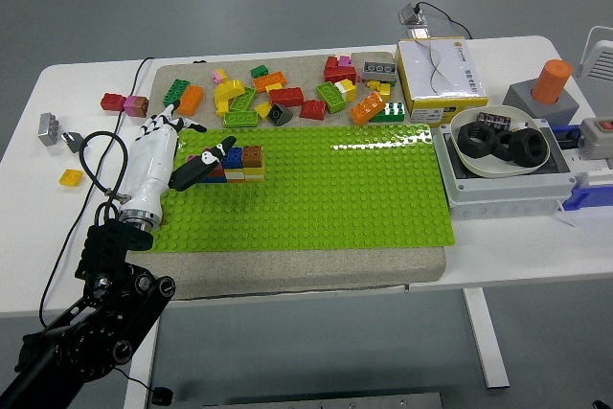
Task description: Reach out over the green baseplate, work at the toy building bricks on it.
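At the left end of the bright green studded baseplate, your left hand, white-shelled with black finger joints, reaches along the plate's left edge to its far-left corner. Its fingers point away from you toward the far edge of the plate, loosely spread, and its black thumb angles out to the right. Just off the thumb tip sits a small block of stacked toy bricks, blue, brown, yellow and magenta, pressed onto the plate. The thumb touches or nearly touches the block's left side; you cannot tell which, and nothing shows the hand closed around any brick.

Beyond the fingertips, on the beige foam mat under the plate, lies a scatter of loose coloured bricks, red, orange, green and yellow. Out to the hand's left on the white table you have a small yellow brick, a grey brick and a red and pink pair.

Far off to the right, past the plate's other end, a white bowl holding black rubber tyres rests on a grey box.
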{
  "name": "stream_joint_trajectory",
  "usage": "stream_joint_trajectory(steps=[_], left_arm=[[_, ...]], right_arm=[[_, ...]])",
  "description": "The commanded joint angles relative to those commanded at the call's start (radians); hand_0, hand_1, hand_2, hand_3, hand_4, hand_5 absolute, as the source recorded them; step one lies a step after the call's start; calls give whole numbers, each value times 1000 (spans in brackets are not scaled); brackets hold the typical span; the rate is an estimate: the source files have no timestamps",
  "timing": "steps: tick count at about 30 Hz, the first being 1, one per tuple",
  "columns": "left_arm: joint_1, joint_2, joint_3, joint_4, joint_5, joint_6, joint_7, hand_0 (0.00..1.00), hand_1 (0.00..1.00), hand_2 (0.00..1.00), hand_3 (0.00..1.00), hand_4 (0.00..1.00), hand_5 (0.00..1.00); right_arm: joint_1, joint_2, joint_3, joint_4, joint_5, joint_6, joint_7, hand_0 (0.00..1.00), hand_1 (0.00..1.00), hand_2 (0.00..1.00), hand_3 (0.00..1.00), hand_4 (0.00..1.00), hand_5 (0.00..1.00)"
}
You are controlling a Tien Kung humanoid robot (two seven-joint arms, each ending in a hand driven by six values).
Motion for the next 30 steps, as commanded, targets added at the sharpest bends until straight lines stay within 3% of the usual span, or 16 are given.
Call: stream_joint_trajectory(steps=[4,8,9,10,13,18,30], left_arm=[[61,27,-29,-94,-45,-11,3,998,943,967,618,970,998],[147,53,-41,-194,-105,-1,-39,998,943,967,618,970,998],[163,55,-41,-211,-116,3,-50,998,943,967,618,970,998],[184,57,-40,-232,-132,6,-65,996,919,928,576,906,979],[231,52,-29,-266,-179,11,-105,996,919,928,576,906,979],[249,40,-30,-282,-219,12,-148,977,905,915,567,885,949],[253,46,-55,-298,-252,43,-204,976,896,910,568,882,932]], right_arm=[[-6,5,-19,0,8,14,-3,591,556,617,646,635,729],[-14,7,-34,0,21,30,-10,591,556,617,646,635,729],[-15,7,-36,0,23,32,-11,591,556,617,646,635,729],[-17,7,-39,0,26,34,-13,590,557,625,650,634,728],[-20,10,-39,0,29,35,-14,590,557,625,650,634,728],[-13,14,-35,0,25,31,-8,592,558,624,649,635,727],[-2,22,-66,0,40,29,3,587,563,625,649,633,728]])
